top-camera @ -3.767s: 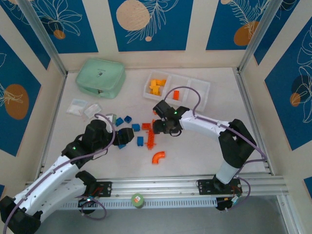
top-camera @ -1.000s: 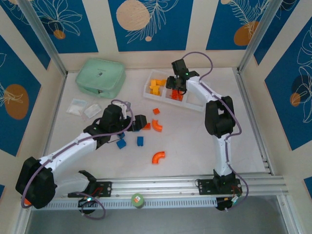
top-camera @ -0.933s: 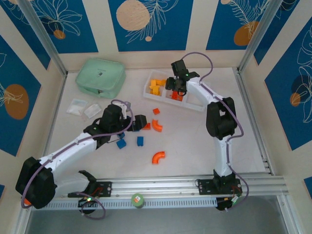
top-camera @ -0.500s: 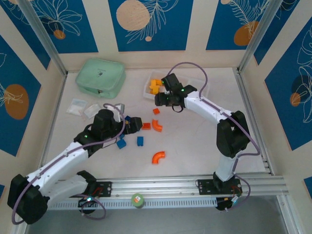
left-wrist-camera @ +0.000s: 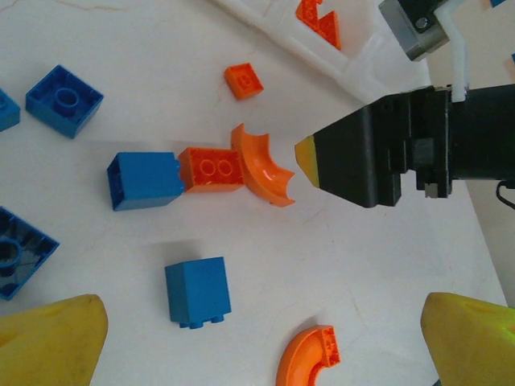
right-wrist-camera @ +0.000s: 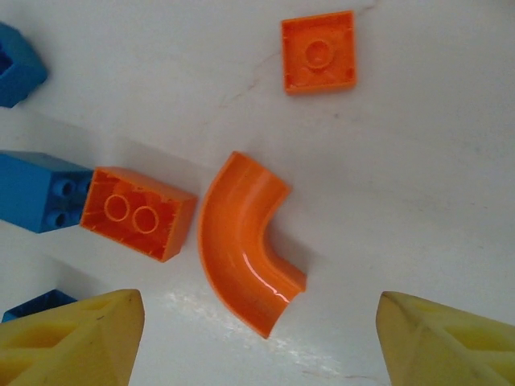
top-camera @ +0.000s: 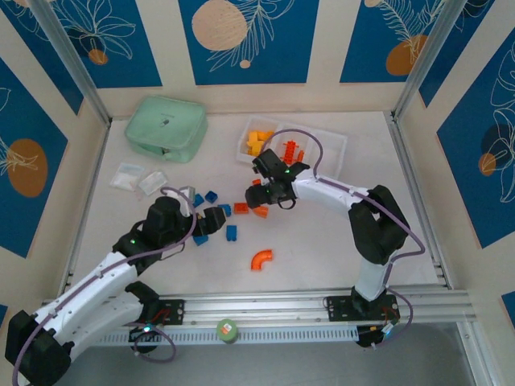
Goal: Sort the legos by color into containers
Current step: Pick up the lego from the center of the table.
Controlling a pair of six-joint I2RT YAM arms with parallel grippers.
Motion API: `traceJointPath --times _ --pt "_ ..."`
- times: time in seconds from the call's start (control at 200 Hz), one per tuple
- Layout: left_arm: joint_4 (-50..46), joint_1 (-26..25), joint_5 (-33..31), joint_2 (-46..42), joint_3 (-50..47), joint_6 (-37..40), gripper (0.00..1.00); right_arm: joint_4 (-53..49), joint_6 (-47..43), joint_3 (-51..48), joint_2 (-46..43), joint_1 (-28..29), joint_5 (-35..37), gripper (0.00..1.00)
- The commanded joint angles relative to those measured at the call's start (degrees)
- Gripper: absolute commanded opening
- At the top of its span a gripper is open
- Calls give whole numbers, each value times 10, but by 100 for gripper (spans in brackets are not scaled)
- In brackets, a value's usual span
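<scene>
We see a white table (top-camera: 322, 241). At its back left lies a mint green box (top-camera: 165, 129), with 2 clear bags (top-camera: 127, 177) just in front of it. A white tray (top-camera: 339, 143) sits at the back centre. Loose legos (top-camera: 232, 233) lie mid-table: several blue bricks (top-camera: 211, 196), and an orange brick (right-wrist-camera: 138, 212) touching a blue one. A curved orange piece (right-wrist-camera: 245, 241) lies just beside that brick and a flat orange square (right-wrist-camera: 319, 51) near it. An orange arch (top-camera: 261, 259) lies apart, nearer us.
</scene>
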Motion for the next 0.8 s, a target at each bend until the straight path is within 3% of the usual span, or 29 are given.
traceJointPath --times 0.0,0.37,0.625,0.795 --pt "-10 6 -17 -10 -9 -15 99 0 -37 11 30 7 -17 78" --pt "-8 7 -28 -10 -17 -21 99 0 -112 39 89 -2 14 79" --pt "-13 7 -31 -11 -18 -19 99 2 -145 51 116 -2 -27 70" --pt "-9 8 -32 -9 -18 -19 99 -7 -147 49 127 7 -14 60"
